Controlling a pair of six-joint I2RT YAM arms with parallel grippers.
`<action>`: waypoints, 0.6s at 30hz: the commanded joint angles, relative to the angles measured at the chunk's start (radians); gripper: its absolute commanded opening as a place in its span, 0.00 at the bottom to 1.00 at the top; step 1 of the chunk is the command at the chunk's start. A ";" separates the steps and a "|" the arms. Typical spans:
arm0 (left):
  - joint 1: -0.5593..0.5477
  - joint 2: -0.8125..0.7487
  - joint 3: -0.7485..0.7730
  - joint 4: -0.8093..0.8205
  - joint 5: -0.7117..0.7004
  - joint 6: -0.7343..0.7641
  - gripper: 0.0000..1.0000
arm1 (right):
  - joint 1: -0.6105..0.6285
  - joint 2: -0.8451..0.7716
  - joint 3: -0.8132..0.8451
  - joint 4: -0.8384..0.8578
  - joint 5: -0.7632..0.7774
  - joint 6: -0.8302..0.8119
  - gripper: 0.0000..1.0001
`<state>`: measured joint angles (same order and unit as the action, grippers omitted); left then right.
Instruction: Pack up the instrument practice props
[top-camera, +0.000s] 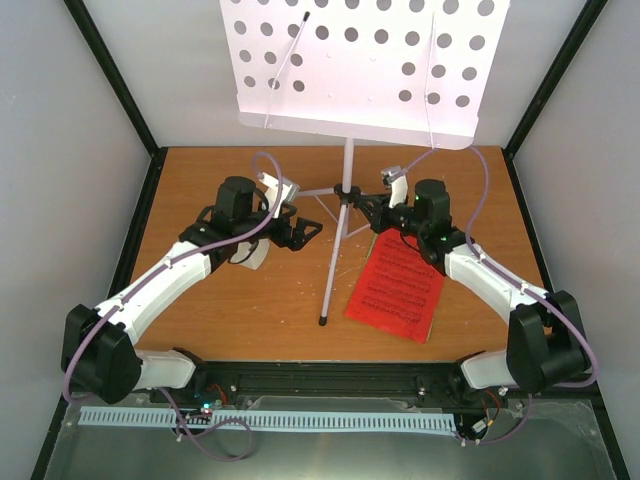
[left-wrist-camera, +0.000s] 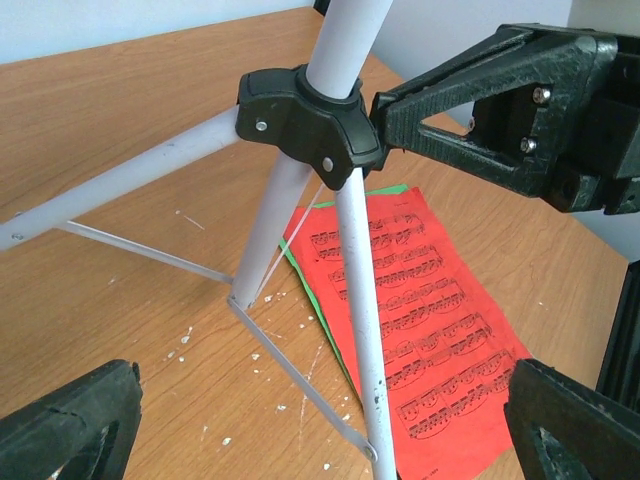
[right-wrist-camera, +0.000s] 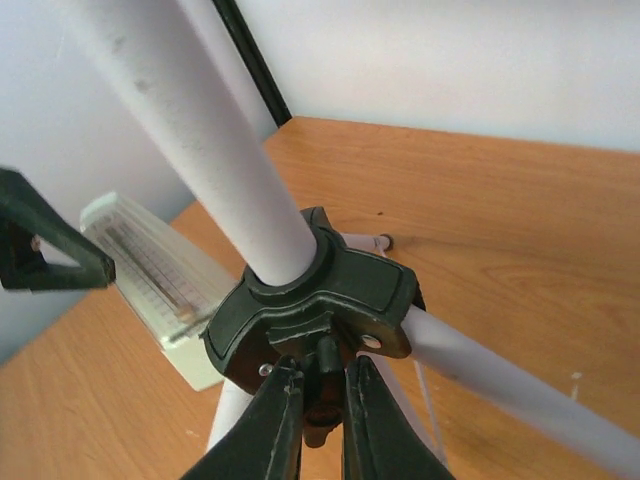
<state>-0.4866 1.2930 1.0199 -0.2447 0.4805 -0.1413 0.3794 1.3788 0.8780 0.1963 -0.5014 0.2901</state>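
Three grey walls (top-camera: 60, 150) surround the wooden table (top-camera: 250, 305) and music stand (top-camera: 360, 70).

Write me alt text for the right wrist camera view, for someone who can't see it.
The right claw, nearly closed, pinches the knob on the side of the black tripod hub. The music stand's white pole rises from the hub toward the upper left, and a white metronome sits on the wooden table at left.
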 joint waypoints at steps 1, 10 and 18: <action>0.000 -0.020 -0.002 0.026 -0.018 0.027 0.99 | -0.001 -0.055 -0.033 0.023 -0.010 -0.282 0.03; 0.000 -0.034 -0.013 0.022 -0.026 0.031 0.99 | 0.042 -0.141 -0.057 -0.051 0.250 -0.875 0.03; 0.001 -0.035 -0.015 0.016 -0.035 0.033 0.99 | 0.096 -0.147 -0.063 -0.015 0.475 -1.200 0.13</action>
<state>-0.4866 1.2839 1.0065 -0.2398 0.4561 -0.1349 0.4568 1.2606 0.8215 0.1242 -0.1909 -0.6712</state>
